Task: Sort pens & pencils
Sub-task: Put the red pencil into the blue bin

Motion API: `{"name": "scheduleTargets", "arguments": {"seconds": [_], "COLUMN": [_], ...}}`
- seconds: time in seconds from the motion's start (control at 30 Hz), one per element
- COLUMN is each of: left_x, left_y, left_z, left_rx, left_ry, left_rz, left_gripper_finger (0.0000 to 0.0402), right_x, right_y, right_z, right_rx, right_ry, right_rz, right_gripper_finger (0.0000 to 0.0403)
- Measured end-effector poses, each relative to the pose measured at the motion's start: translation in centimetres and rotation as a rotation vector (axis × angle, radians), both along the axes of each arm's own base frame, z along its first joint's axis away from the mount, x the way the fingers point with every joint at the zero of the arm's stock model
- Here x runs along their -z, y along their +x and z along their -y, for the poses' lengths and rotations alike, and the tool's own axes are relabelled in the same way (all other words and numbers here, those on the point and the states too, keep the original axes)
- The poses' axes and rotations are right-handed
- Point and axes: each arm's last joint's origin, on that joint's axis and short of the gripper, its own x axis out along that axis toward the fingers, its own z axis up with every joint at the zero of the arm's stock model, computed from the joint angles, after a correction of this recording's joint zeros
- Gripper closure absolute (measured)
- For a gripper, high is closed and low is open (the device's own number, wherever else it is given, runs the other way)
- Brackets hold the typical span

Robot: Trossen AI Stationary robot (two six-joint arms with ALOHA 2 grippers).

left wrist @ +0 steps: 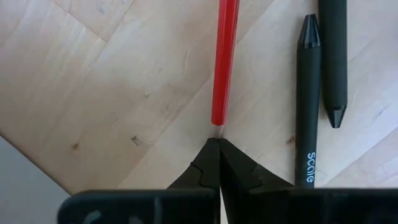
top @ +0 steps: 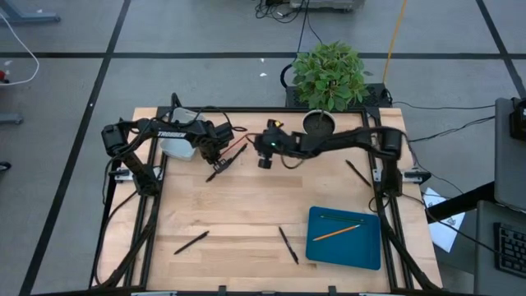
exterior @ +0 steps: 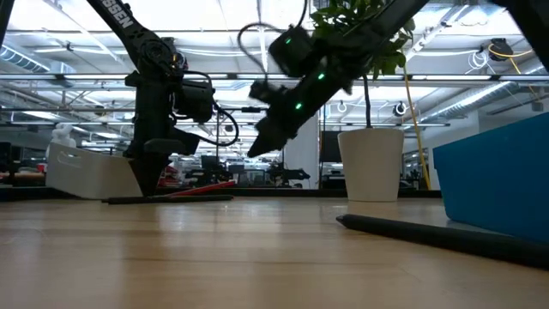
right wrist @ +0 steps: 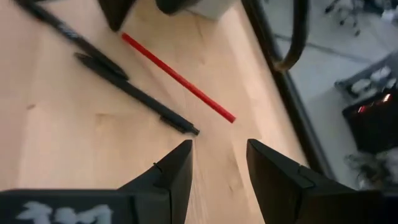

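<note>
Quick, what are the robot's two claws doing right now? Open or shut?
Left gripper: shut, holding the red pencil by its tip.
Right gripper: open and empty, above the table.

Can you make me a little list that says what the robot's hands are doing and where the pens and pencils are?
left gripper: shut, tips at the end of the red pencil, holding it
right gripper: open, empty, above the table near the red pencil
black pens: two beside the red pencil, others scattered on the table
blue tray: holds an orange pencil and a green one
white bin: by the left arm
</note>
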Motion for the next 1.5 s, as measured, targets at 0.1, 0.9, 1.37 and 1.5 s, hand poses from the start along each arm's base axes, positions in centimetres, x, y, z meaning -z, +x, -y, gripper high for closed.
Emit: {"name": "scheduleTargets", "arguments": {"seconds": [0.1,0.9,1.37,1.5], "left_x": [0.0,0.0,0.0,0.0], "left_y": [0.0,0.0,0.0,0.0], "left_z": [0.0,0.1,0.1,0.1], "left_rx": [0.001,0.012,0.021,0.016], "left_ry": [0.000,0.000,-0.002,-0.002], "left_rz": [0.000,0.001,0.002,0.002], "left_gripper_finger": [0.0401,0.0401,0.0401,0.0401], "right_x": [0.7,1.0,1.9,2.6], "right_y": [1.5,0.3,3.1,3.9], "right_z": [1.3,9.3,7.2,5.2], "right_rx": [0.043,0.326,0.307,0.320], "right_ry": [0.090,0.830,0.787,0.684], "right_rz": [0.051,0.455,0.452,0.427], "right_gripper_finger": [0.0259,0.0271,0.0289,0.0279]}}
